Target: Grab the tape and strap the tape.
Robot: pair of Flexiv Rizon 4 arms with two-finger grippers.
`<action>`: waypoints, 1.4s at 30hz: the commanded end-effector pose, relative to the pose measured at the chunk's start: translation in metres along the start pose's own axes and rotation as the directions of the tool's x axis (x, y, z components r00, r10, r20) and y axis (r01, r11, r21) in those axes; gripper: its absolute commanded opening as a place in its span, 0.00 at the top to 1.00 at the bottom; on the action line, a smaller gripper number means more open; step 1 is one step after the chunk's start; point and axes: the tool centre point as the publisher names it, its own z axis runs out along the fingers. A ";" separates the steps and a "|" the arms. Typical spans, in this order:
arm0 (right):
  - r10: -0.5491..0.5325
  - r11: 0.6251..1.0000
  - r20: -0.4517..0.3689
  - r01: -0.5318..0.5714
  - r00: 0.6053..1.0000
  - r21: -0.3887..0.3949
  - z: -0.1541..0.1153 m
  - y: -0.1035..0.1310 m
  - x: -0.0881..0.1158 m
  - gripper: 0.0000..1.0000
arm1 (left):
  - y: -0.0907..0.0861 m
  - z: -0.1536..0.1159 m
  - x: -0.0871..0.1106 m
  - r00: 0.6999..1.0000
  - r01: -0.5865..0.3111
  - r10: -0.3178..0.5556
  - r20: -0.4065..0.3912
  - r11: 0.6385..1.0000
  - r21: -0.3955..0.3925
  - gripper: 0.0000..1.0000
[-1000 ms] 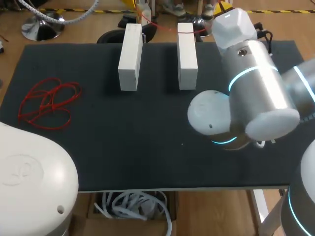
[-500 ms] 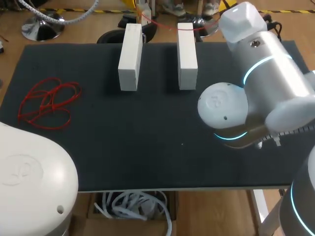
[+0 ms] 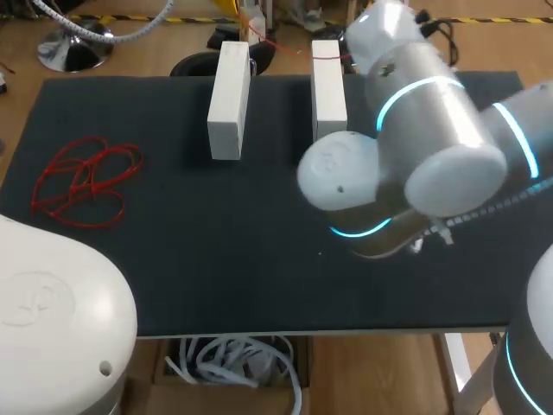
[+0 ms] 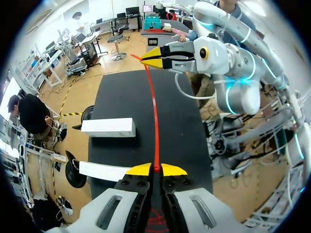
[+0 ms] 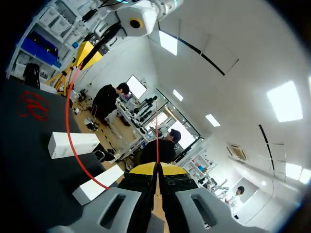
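Observation:
A thin red tape [image 4: 151, 107] is stretched in the air between my two grippers. My left gripper [image 4: 155, 169] is shut on one end of it. In that view, my right gripper [image 4: 154, 57] pinches the far end. In the right wrist view, my right gripper [image 5: 156, 168] is shut on the tape [image 5: 68, 131], which curves off to the left gripper [image 5: 90, 53]. The head view shows a short stretch of the tape [image 3: 289, 47] above the far ends of two white blocks [image 3: 229, 99] [image 3: 328, 86]. My right arm [image 3: 415, 138] hides its own gripper there.
A loose tangle of red tape [image 3: 82, 180] lies on the black table mat [image 3: 173, 259] at the left. The two white blocks stand side by side near the far edge, with a gap between them. My left arm's housing [image 3: 52, 320] covers the near left corner.
My right arm has swung left and a little away from me, and now overhangs the right-hand white block. Both grippers stay shut on the tape.

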 end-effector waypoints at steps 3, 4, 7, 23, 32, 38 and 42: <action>-0.227 0.969 0.056 0.219 0.972 0.115 0.002 0.017 0.004 1.00 | -0.001 -0.001 0.000 1.000 0.001 -0.001 -0.001 1.000 -0.004 1.00; -0.230 0.968 0.050 0.223 0.972 0.120 0.002 0.018 0.003 1.00 | -0.001 -0.001 0.000 1.000 0.001 -0.001 -0.001 1.000 -0.004 1.00; -0.280 0.954 0.026 0.275 0.960 0.115 0.001 0.019 0.002 1.00 | -0.001 -0.001 0.000 1.000 0.001 -0.001 -0.001 1.000 -0.004 1.00; -0.598 0.787 -0.197 0.615 0.777 0.035 0.002 0.052 -0.003 1.00 | -0.001 -0.001 0.000 1.000 0.001 -0.001 -0.001 1.000 -0.004 1.00; -0.580 0.806 -0.194 0.592 0.791 0.003 0.004 0.055 -0.001 1.00 | -0.001 -0.001 0.000 1.000 0.001 -0.001 -0.001 1.000 -0.004 1.00; -0.580 0.806 -0.194 0.592 0.791 0.003 0.004 0.055 -0.001 1.00 | -0.001 -0.001 0.000 1.000 0.001 -0.001 -0.001 1.000 -0.004 1.00; -0.580 0.806 -0.194 0.592 0.791 0.003 0.004 0.055 -0.001 1.00 | -0.001 -0.001 0.000 1.000 0.001 -0.001 -0.001 1.000 -0.004 1.00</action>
